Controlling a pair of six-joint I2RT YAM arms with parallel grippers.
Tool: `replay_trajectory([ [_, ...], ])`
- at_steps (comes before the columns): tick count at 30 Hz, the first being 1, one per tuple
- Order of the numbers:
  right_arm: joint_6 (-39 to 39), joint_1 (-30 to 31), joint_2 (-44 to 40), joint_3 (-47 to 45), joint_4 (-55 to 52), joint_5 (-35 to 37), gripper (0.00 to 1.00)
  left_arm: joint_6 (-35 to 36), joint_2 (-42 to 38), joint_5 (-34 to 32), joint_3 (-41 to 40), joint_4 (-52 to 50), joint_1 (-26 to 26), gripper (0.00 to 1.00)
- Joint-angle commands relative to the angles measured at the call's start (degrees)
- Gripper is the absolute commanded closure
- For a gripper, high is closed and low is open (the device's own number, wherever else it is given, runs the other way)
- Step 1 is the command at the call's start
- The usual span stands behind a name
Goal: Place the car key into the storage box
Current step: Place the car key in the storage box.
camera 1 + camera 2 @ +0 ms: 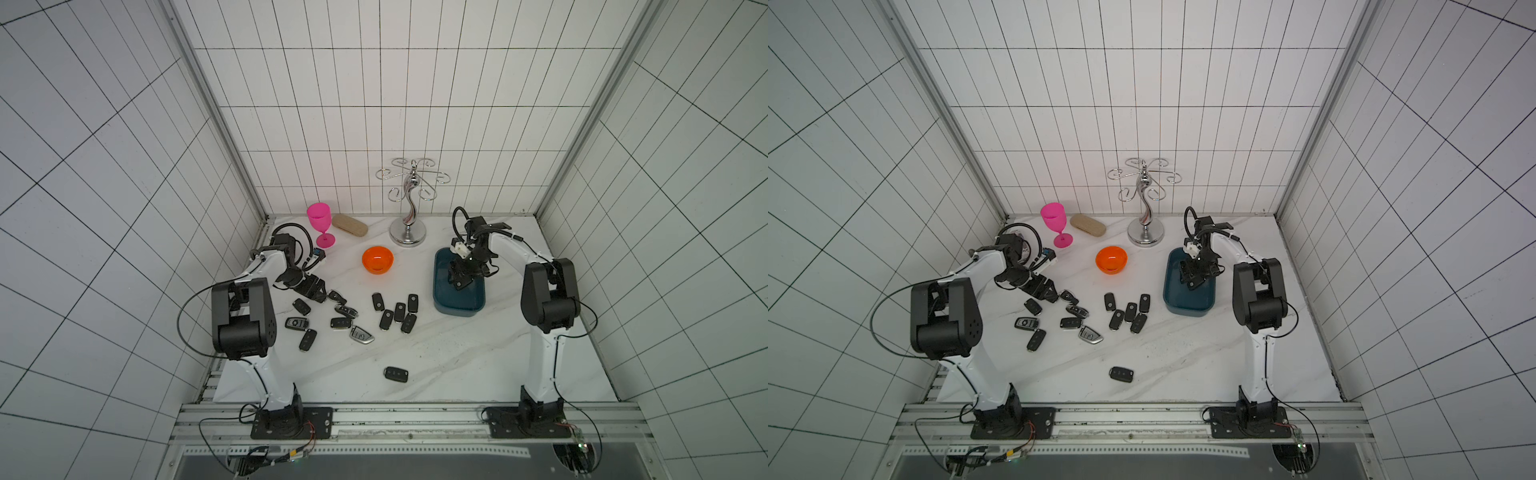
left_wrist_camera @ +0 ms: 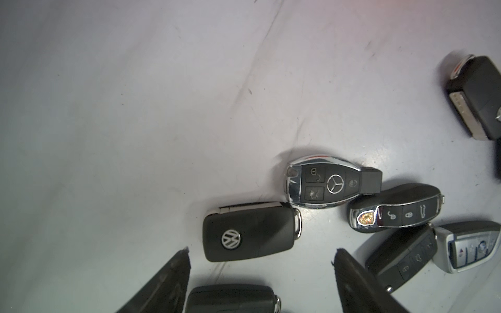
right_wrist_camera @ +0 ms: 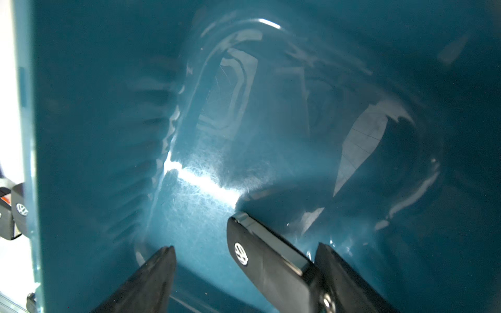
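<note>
On the right gripper (image 3: 245,247): jaws spread wide, down inside the storage box (image 3: 95,122), clamping nothing. Volkswagen key (image 3: 267,260) in the gap, leaning on one finger (image 3: 349,276), well clear of the opposite one. Far end at or just above the box floor, cannot tell which. Long axis slanting from that finger's root out toward the middle of the box, badge up. Judged: key delivered, release the step in hand. Next a straight lift out, minding the finger bearing the key to avoid dragging it along. In both top views, box on the right half of the tabletop (image 1: 457,365), nearer the far edge than the near one. On the left gripper (image 2: 260,251): jaws apart too, empty, low over the key cluster (image 1: 332,320) toward the left edge. Just beyond its fingertips, a second Volkswagen key (image 2: 249,233), long axis along the line joining them. Judged: wrist turn wanted before closing across the narrow sides. Left arm far nearer that cluster than the right.
</note>
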Motion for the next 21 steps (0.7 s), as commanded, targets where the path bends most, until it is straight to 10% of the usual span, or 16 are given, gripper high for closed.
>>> replay_trajectory([
  [1, 0.2, -1.2, -1.6, 2.1, -0.5, 0.0, 0.13, 2.7, -1.6, -0.4, -1.4, 2.4, -0.6, 0.19],
  [21, -0.4, -1.3, -4.0, 0.9, -0.1, -2.7, 0.09, 5.0, 0.6, -6.8, -5.8, 10.4, -1.6, 0.25],
])
